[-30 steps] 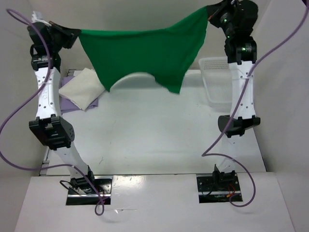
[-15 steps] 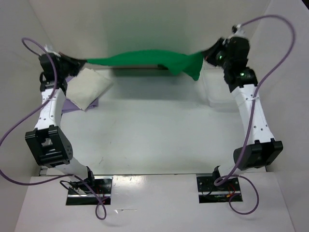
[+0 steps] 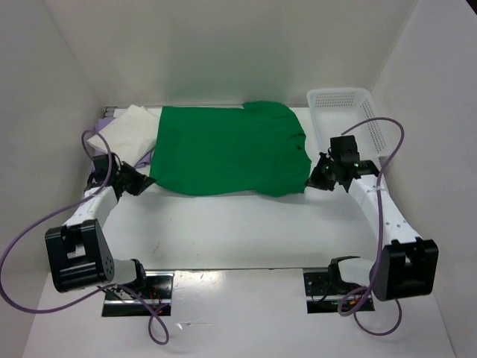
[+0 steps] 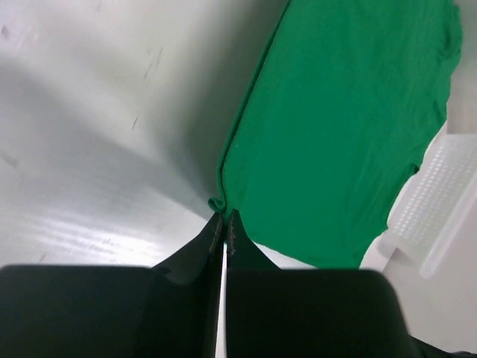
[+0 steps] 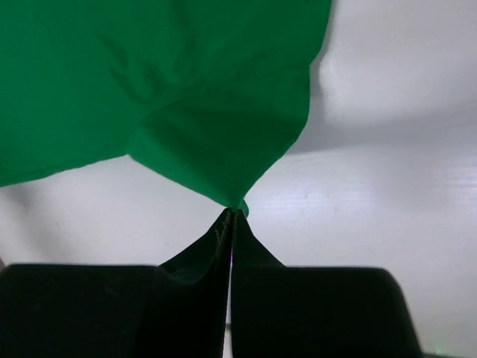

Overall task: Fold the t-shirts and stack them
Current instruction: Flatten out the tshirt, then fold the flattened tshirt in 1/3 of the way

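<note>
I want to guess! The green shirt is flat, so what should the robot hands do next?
Probably keep hold of the near corners and draw them toward the near side of the table: the green shirt lies spread flat, and the left gripper and right gripper are each shut on a near corner.

Table (image 3: 238,224): white, flat top, faintly scuffed in the left wrist view.
Green t-shirt (image 3: 223,149): spread flat across the far middle of the table, with its near edge running left to right.
Lavender t-shirt (image 3: 109,114): lies at the far left corner, only its edges showing.
Cream t-shirt (image 3: 127,133): folded, lying on the lavender t-shirt, its right edge just beside the green t-shirt.
Basket (image 3: 339,92): white mesh, standing at the far right corner, near the green t-shirt's right side.
</note>
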